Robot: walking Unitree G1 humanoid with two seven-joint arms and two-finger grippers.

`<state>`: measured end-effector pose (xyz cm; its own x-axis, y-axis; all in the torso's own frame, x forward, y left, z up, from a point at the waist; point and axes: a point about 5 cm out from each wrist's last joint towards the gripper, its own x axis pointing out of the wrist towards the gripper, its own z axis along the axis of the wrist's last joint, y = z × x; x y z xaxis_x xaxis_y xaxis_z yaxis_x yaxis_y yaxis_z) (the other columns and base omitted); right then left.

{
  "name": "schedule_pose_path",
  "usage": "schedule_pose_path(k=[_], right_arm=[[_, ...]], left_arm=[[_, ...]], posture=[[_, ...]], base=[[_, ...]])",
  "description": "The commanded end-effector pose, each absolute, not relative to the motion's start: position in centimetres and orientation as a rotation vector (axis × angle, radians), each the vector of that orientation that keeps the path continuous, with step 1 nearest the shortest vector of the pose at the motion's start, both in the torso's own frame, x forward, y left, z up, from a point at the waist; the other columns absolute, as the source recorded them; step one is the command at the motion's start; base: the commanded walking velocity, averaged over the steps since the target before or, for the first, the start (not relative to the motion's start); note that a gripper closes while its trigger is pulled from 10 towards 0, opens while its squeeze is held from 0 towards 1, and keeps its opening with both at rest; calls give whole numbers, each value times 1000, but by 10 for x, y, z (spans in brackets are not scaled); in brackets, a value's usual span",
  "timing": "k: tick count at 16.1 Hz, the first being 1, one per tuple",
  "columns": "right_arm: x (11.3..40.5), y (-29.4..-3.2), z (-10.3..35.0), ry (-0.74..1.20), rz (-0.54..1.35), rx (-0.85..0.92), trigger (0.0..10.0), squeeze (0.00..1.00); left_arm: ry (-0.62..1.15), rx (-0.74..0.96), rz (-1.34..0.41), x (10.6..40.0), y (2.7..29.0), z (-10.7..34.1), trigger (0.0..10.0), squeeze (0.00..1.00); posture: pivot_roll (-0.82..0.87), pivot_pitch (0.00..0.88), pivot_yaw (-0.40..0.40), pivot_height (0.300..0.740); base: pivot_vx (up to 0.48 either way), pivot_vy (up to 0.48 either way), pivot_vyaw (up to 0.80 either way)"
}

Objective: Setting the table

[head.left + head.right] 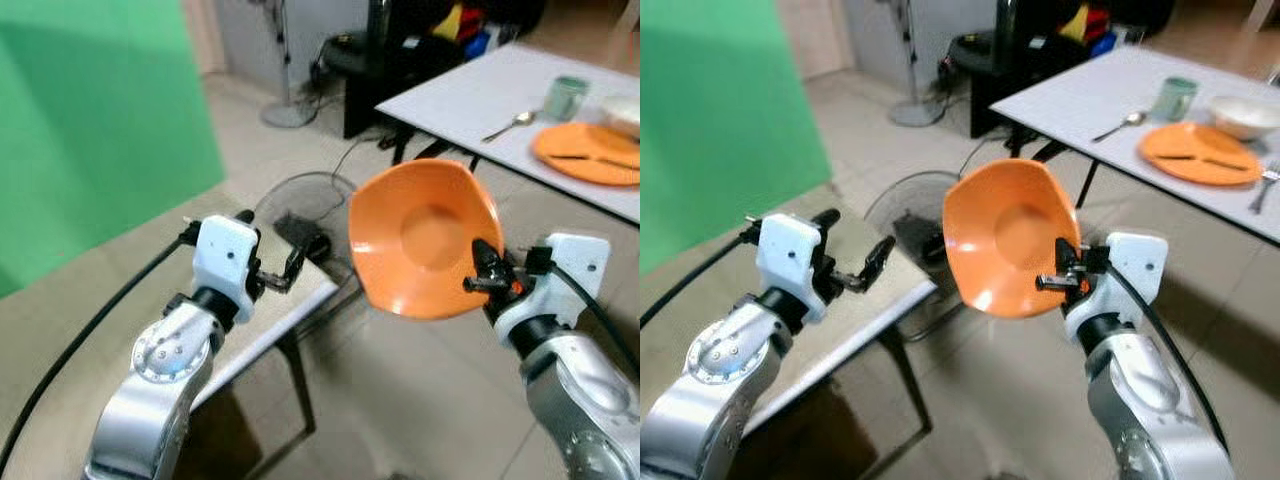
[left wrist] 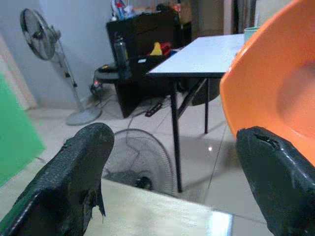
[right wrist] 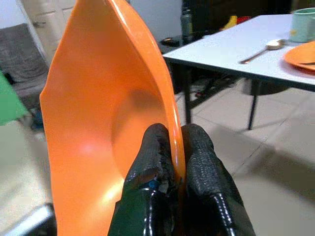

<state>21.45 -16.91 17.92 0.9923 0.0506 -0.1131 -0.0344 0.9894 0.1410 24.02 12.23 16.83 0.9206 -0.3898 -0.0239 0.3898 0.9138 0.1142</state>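
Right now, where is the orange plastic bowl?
The orange plastic bowl is in the air on the robot's right, tilted on edge, its rim pinched by the right gripper, above the tiled floor short of the white table.

**Both arms raised, one grip closed**

The right gripper is lifted at chest height, its jaws pinched tight on the rim of an orange bowl. The left gripper is held forward over the near table corner, jaws apart and holding nothing.
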Motion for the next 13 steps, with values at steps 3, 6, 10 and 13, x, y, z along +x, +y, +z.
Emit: schedule_pose_path(k=[3,6,10,13], right_arm=[[214,-170,185,95,35,130,10000,0],[214,-171,184,104,20,129,10000,0],[214,-176,183,117,-17,131,10000,0],[214,-178,184,118,-32,133,10000,0]], left_arm=[[0,119,-395,241,123,168,10000,0],[-2,124,-396,241,123,168,10000,0],[-10,123,-414,240,121,167,10000,0],[-6,119,-429,240,120,166,10000,0]], posture=[[45,0,51,740],[43,0,52,740],[33,0,55,740],[28,0,58,740]], base=[[0,0,-781],[0,0,-781],[0,0,-781],[0,0,-781]])
